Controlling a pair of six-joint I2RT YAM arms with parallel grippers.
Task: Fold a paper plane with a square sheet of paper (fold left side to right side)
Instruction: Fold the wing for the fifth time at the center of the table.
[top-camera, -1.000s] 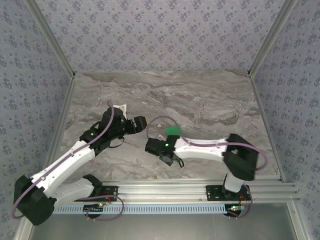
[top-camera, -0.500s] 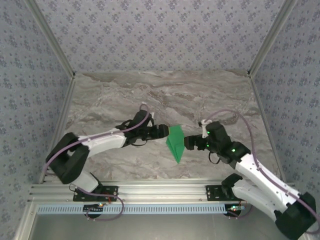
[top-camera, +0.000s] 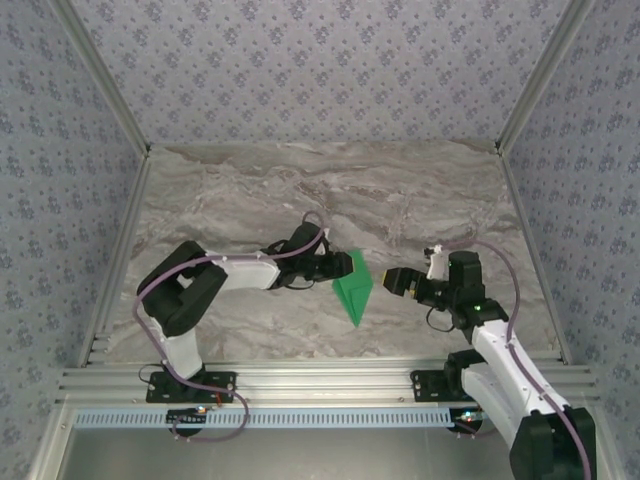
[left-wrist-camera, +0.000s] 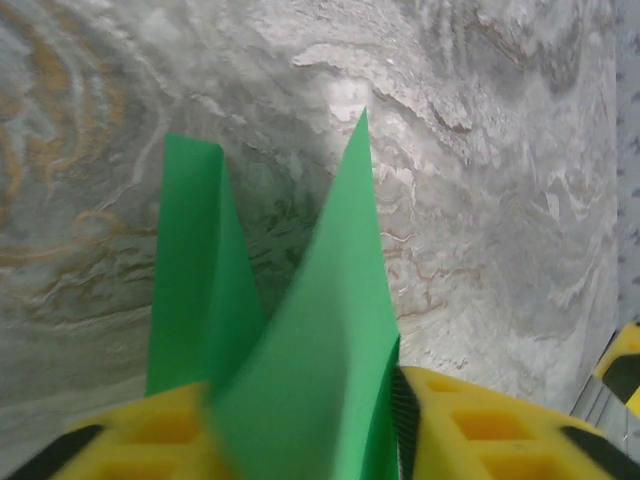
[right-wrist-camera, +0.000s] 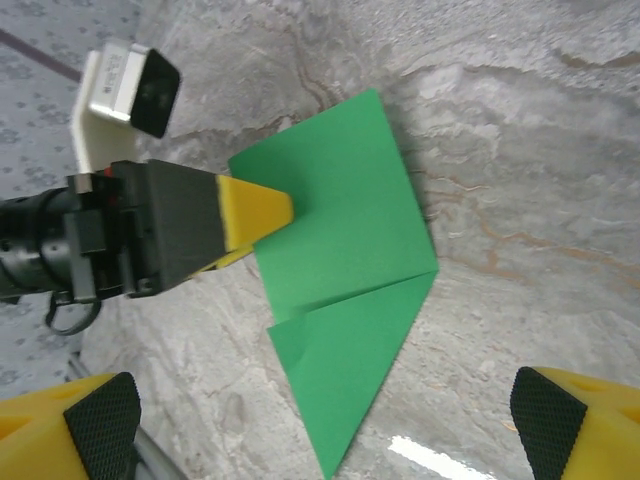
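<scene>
1. No writing, number, brand or sign can be read in any view
2. The square sheet of paper (top-camera: 352, 288) shows plain green faces with no print on them
3. The white mount (right-wrist-camera: 105, 90) on the left arm has bare faces, and any label on it is too small to tell
4. The walls (top-camera: 320, 70) carry a repeated small flower-like pattern, not letters
5. The bench (top-camera: 420, 200) shows grey stone veining and no markings
</scene>
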